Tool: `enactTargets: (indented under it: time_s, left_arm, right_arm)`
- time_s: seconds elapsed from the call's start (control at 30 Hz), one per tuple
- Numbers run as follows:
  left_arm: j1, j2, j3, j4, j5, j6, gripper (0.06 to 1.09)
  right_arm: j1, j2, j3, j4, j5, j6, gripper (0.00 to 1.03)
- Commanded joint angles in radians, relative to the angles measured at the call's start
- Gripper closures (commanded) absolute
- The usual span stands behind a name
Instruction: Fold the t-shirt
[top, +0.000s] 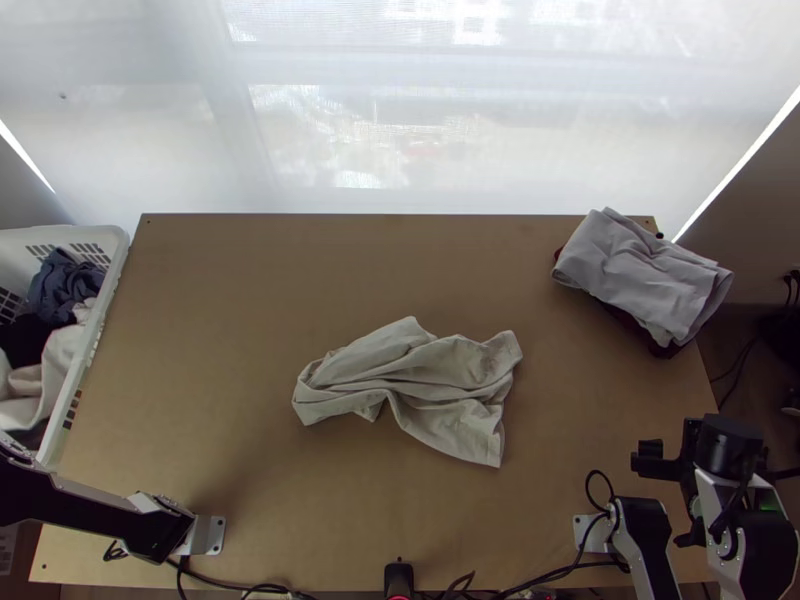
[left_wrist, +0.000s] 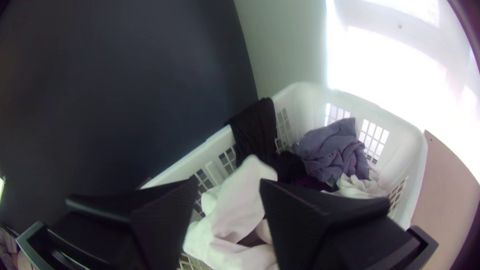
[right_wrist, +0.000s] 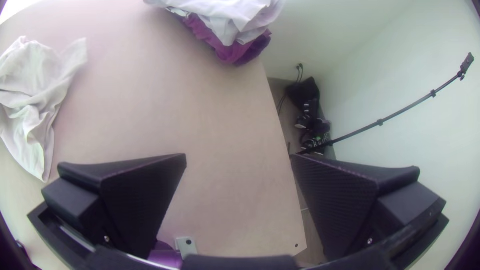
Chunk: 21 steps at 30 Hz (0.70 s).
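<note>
T-shirt (top: 430, 380) seen bunched mid-table, placed well apart from both grippers. From the right gripper (top: 710, 455), it is found farther up the table and toward the left; that gripper is held over the table's right side, fingers spread, nothing gripped. Left gripper (left_wrist: 227, 185) is pointed toward the laundry basket (top: 118, 243), fingers apart; pale cloth (left_wrist: 230, 210) is seen between them, contact can't be told. T-shirt is well to the right of it. Also noted in basket: black cloth (left_wrist: 255, 127) draped over rim, blue-grey cloth (left_wrist: 332, 150) bunched. Grey cloth (top: 640, 270) is stacked on dark red cloth (top: 670, 348), far right corner. T-shirt's long axis is laid roughly left-right; narrow end pointed left, wider end right, one corner angled nearward. Collar end can't be told.
</note>
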Motion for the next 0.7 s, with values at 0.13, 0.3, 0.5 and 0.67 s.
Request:
enactTargets:
  time_s: [0.13,0.3,0.5,0.67]
  left_arm:
    - [-0.062,-0.109,0.102,-0.460,0.164,-0.120,0.10]
    - [-0.235,-0.325,0.039,-0.660,0.299,-0.067,0.10]
    - [-0.600,-0.573,-0.017,-0.822,0.305,-0.065,0.10]
    - [-0.975,-0.652,-0.054,-0.930,0.305,-0.079,0.11]
  right_arm:
    - [0.001,0.001,-0.003,0.004,0.000,-0.009,0.05]
    - [0.007,0.014,0.013,0.021,0.000,-0.037,0.05]
    - [0.053,0.049,0.083,0.061,-0.005,-0.049,0.05]
    - [0.078,0.115,0.177,0.104,-0.152,-0.047,0.05]
